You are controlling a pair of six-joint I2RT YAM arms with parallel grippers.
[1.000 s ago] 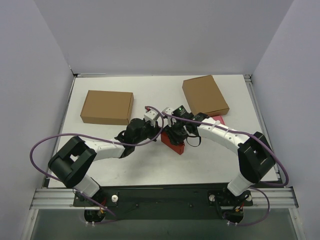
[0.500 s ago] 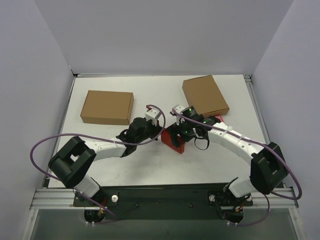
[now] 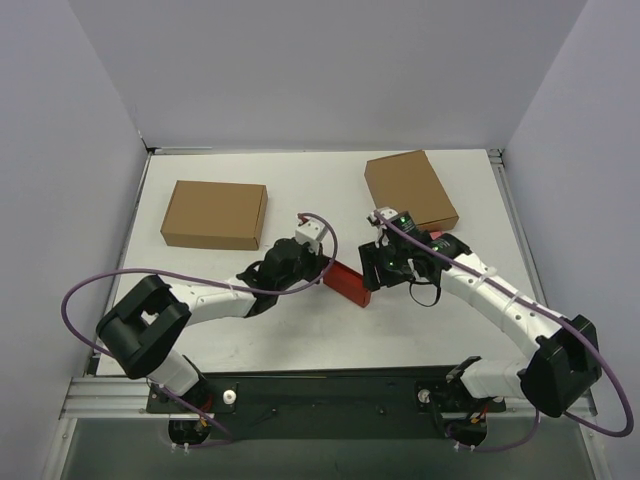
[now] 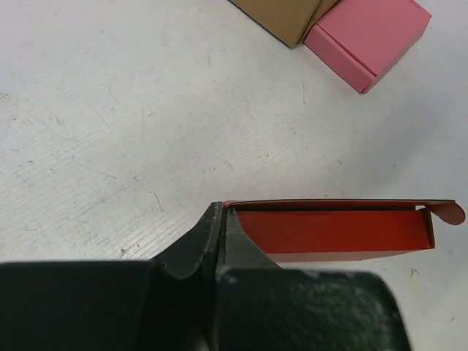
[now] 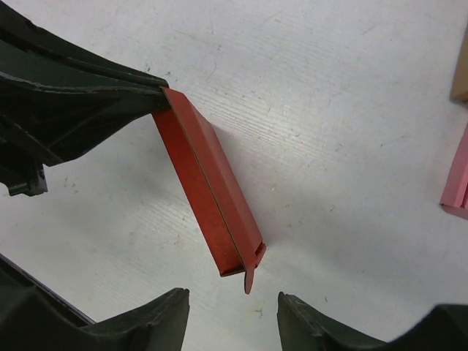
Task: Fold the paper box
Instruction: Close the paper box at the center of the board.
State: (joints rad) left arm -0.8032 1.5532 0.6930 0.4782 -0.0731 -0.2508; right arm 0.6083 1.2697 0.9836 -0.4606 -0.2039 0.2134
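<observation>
Two pincers: you have one at each end of the paper box (image 3: 347, 285), near the middle of the desk (image 3: 330, 330); I cannot tell if it rests or is lifted.
Left pincer (image 4: 223, 219): pressed together on one end wall of the box. I judge it holds the box steady for the other arm.
Right pincer (image 5: 230, 318): spread wide and touching nothing, with the free end of the box just before its fingers (image 5: 164, 318).
Small tab (image 5: 251, 274): it sticks out at that free end, not tucked in; probably your next fold.
Neighbours: the pink box (image 3: 437, 238) and the brown boxes (image 3: 214, 213) stay apart.
</observation>
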